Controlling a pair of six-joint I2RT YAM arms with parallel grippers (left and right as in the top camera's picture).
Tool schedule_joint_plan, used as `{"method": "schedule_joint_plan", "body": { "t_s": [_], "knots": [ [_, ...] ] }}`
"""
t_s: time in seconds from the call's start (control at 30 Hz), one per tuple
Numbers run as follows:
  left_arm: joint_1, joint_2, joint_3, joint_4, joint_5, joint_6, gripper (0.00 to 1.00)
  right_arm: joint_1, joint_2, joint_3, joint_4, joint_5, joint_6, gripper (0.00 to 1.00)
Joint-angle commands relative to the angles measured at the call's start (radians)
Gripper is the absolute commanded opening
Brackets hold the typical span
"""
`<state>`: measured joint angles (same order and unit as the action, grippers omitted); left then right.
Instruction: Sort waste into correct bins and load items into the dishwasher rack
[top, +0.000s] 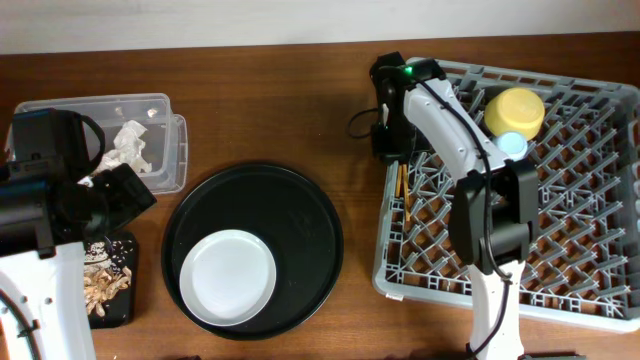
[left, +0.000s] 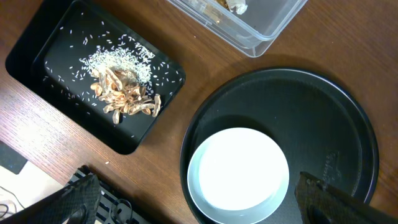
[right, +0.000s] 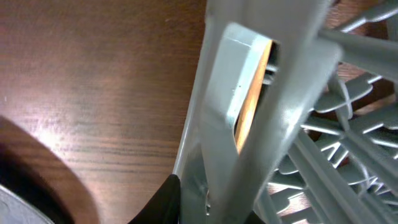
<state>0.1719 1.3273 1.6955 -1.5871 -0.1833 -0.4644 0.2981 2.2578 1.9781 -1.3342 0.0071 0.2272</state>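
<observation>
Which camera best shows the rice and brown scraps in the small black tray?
The left wrist view: rice and scraps lie unobstructed in the black tray. Overhead shows them small, partly behind the left arm. The right wrist view misses them.

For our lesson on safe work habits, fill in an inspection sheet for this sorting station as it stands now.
Surface: wooden table.
Job's things: napkin in clear tub; rice and scraps in black tray; plate; yellow bowl, blue cup and chopsticks in rack.
Clutter: round black tray under the plate.
Pincers: left pincer open; right pincer at the rack's edge, nearly closed.
Cables: black loop by the right arm.
Surroundings: nothing seen.
</observation>
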Motion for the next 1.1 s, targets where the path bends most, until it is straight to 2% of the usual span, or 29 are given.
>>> {"method": "schedule_joint_plan", "body": {
  "t_s": [0.0,0.2,0.33,0.8,0.93,1.07],
  "knots": [
    [0.006,-0.012,0.011,-0.001,0.003,-0.01,0.99,0.113,0.006,-0.005,0.004,-0.055,-0.146,0.17],
    [0.006,-0.012,0.011,-0.001,0.003,-0.009,0.99,0.216,0.006,-0.005,-0.053,0.006,-0.153,0.17],
    [0.006,-0.012,0.011,-0.001,0.003,-0.009,0.99,0.226,0.006,-0.005,-0.064,0.01,-0.141,0.18],
    [0.006,-0.012,0.011,-0.001,0.003,-0.009,0.99,0.045,0.006,-0.005,0.056,0.031,0.18,0.16],
    [0.006,-0.012,0.011,-0.001,0.003,-0.009,0.99,-0.009,0.006,-0.005,0.055,0.019,0.18,0.16],
    [0.006,-0.012,0.011,-0.001,0.003,-0.009,0.99,-0.016,0.006,-0.005,0.055,-0.029,0.112,0.15]
  ]
}}
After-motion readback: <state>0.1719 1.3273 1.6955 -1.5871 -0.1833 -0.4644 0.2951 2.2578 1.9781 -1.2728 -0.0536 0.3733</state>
